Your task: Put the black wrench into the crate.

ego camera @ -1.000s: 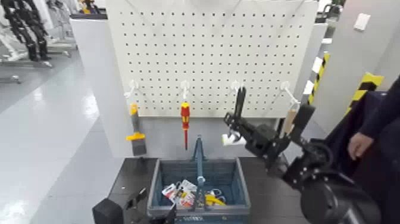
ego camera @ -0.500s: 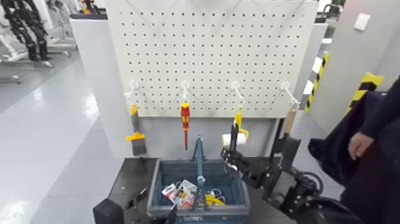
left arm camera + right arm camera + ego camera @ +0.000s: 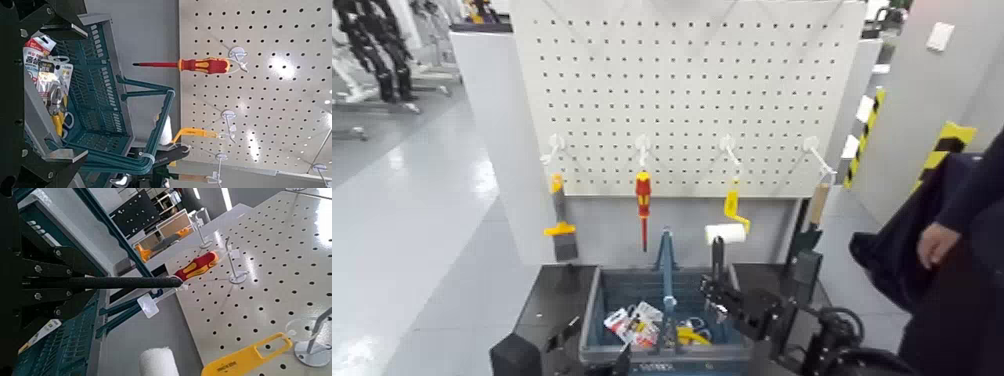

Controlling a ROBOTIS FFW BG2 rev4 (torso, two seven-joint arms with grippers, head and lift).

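lower than a second ago, the right gripper point(image 3: 720, 290) has come down from the pegboard point(image 3: 682, 90) and now hangs over the crate point(image 3: 667, 352), at about 3 o'clock from its tall central handle point(image 3: 665, 268). its fingers are clamped on the black wrench point(image 3: 717, 255), which stands nearly upright, the black handle poking up above the crate's far rim. the right wrist view shows the same bar point(image 3: 125, 281) held fast between the dark finger blocks, with the crate's slotted wall beside it. the wrench is still in the air, not yet resting inside.

the left gripper point(image 3: 594, 368) sits low at about 8 o'clock, at the crate's left side; whether its fingers are open or closed i cannot tell.

on the pegboard hang a red-and-yellow screwdriver point(image 3: 643, 205) at 12 o'clock from the crate, and a yellow-handled paint roller point(image 3: 729, 222) at about 1 o'clock. packaged items point(image 3: 635, 325) lie inside the crate. a person's hand point(image 3: 936, 243) shows at 3 o'clock, well apart.
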